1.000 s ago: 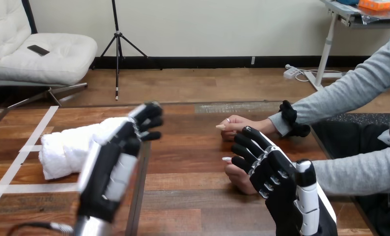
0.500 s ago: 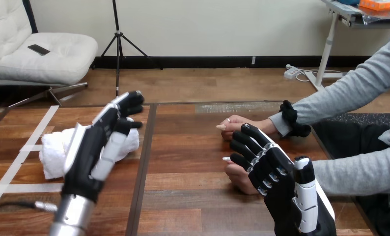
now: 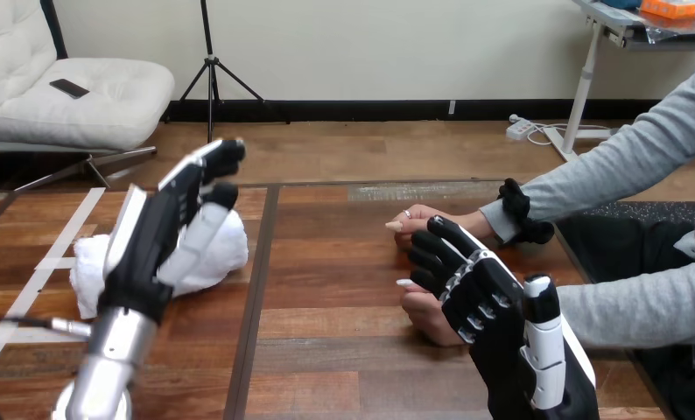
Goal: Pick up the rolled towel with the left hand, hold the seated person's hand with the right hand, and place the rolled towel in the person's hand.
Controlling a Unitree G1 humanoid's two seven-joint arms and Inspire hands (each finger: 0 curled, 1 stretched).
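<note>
Left hand [image 3: 164,232]: fingers straight, over towel [image 3: 230,251] on desk [image 3: 326,350].
Right hand [image 3: 482,296]: fingers relaxed, over person's near hand [image 3: 424,317].

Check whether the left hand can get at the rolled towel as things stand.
Probably yes: the left hand is open well above the rolled towel, and nothing stands between them.

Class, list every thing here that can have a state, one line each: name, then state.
rolled towel, rolled up, lying on the table
left hand, open, over the towel
right hand, open, beside the person's nearer hand
person's farther hand, resting on the table
</note>
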